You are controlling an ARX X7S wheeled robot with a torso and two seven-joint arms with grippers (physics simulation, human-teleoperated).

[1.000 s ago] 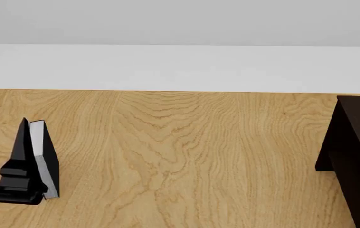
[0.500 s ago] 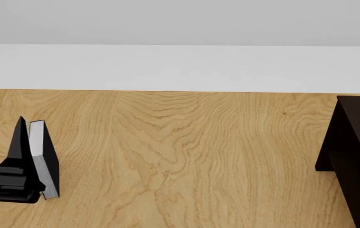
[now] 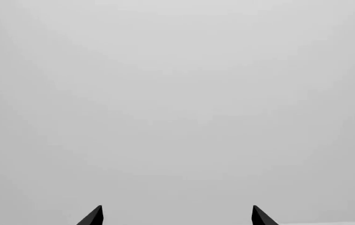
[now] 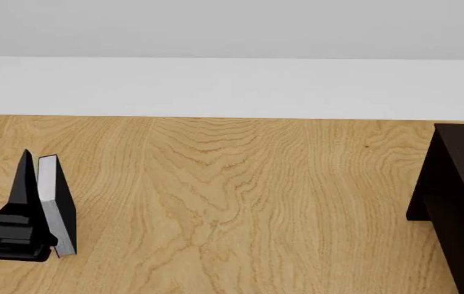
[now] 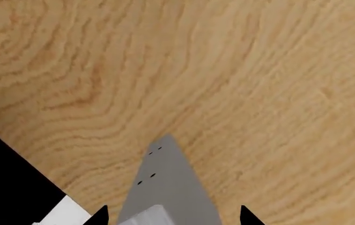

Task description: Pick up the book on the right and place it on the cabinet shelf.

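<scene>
- The right gripper [image 5: 172, 214] is being kept at the left edge of the head view, and the key relation is being read from the right wrist view: the book [image 5: 171, 187] is being shown as a plain grey wedge lying between the two jaw tips and narrowing to a point ahead of them, so its long axis is being judged to run along the line the jaws are pointing.
- Whether those jaws are being clenched on the book or only held around it cannot be told; the tips are being seen apart, with the grey surface filling most of the gap.
- The left gripper [image 3: 177, 215] is being held released, with nothing between its tips and only blank grey wall ahead.
- In the head view, one black finger [image 4: 24, 184] at the left edge is being seen just beside an upright dark-covered book [image 4: 56, 205] on the desk [image 4: 240, 196]; contact between them cannot be made out.
- The cabinet shelf [image 4: 461, 196] is being cut off at the right edge of the head view, well apart from that book, and its opening is not being shown.
- A black and white shape [image 5: 15, 187] beside the grey book is being left unidentified.
</scene>
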